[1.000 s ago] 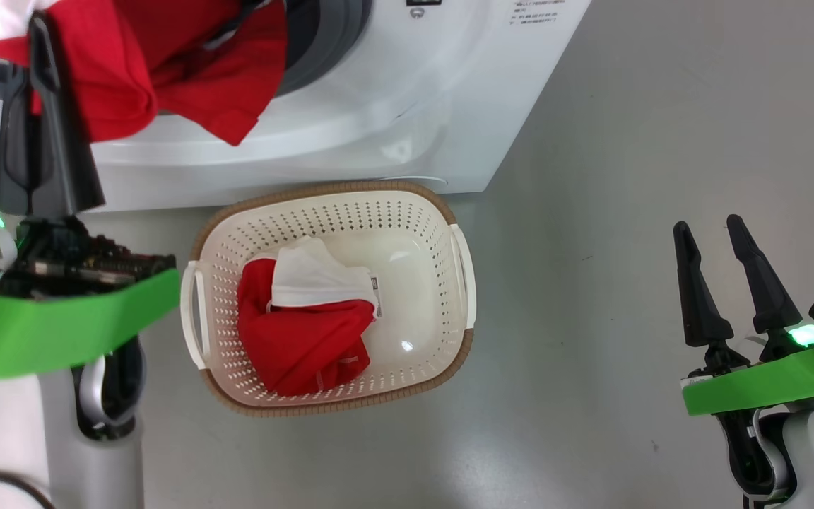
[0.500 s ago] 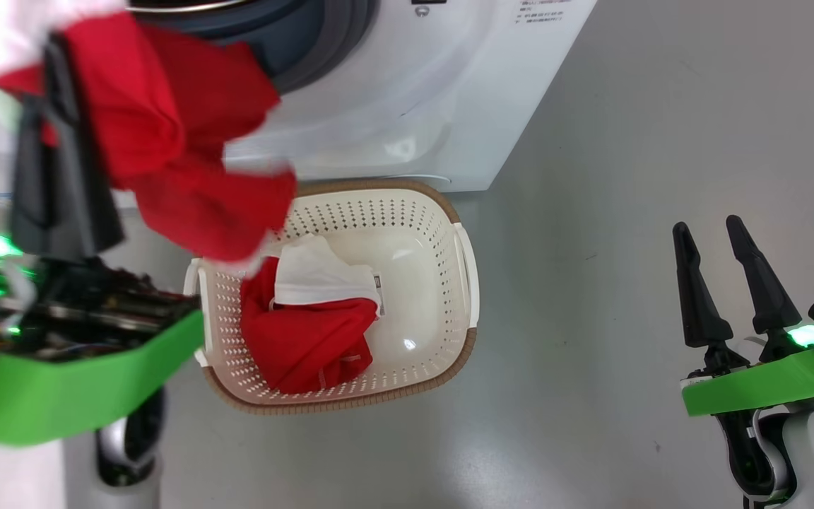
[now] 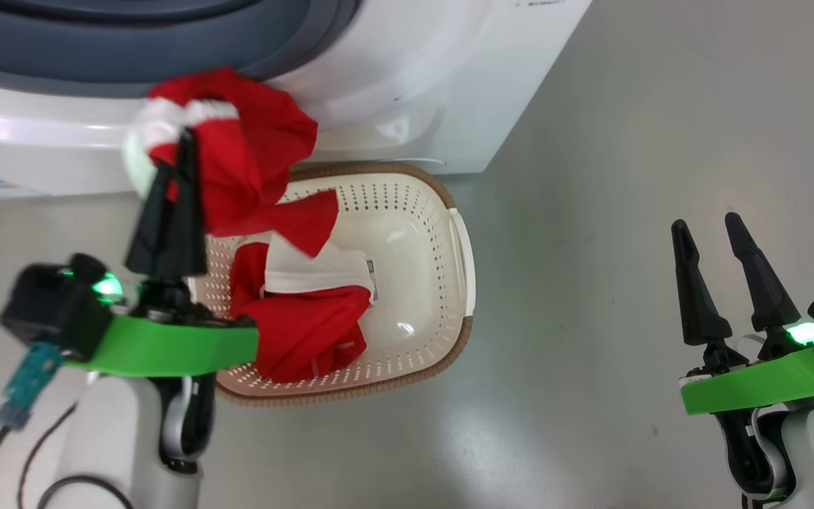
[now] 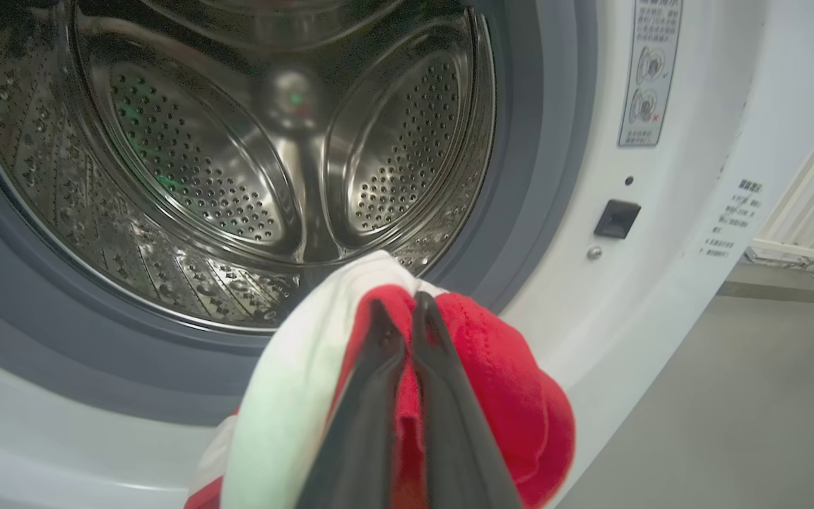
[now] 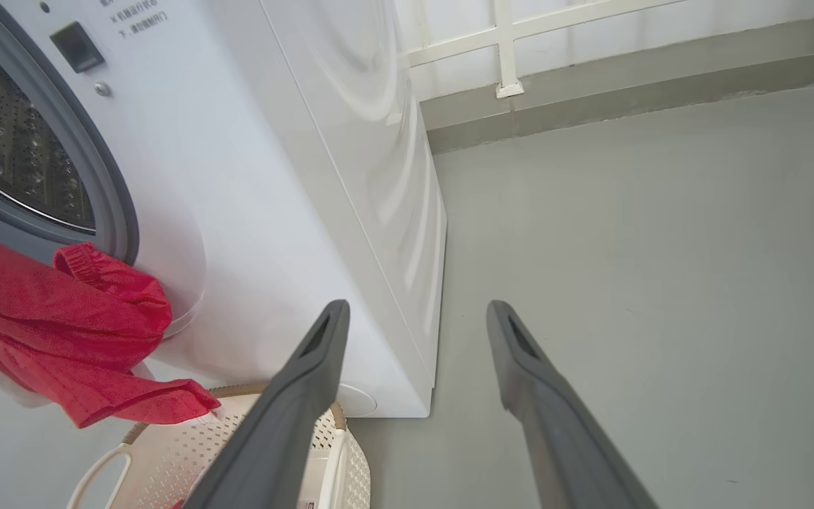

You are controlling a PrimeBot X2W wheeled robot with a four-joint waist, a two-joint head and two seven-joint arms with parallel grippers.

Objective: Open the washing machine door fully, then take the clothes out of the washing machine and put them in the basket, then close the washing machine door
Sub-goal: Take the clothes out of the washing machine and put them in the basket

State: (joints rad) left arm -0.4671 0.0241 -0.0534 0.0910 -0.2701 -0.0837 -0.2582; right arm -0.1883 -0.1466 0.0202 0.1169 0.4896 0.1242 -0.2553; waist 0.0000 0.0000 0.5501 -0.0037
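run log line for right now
left gripper: shut on red garment, above basket | right gripper: open, empty | basket: clothes inside

The forearms (image 3: 114, 438) were pale grey-white tubes, each with a bright green band (image 3: 167, 346) round the wrist; fingers (image 3: 695, 297) were long, black and tapered to a point; a small green light (image 3: 803, 332) glowed behind the right gripper (image 3: 705, 223); behind the left gripper (image 3: 179, 152) there was a chunky black box (image 3: 46, 314), a teal board (image 3: 29, 375) and thin black cables (image 3: 50, 440).
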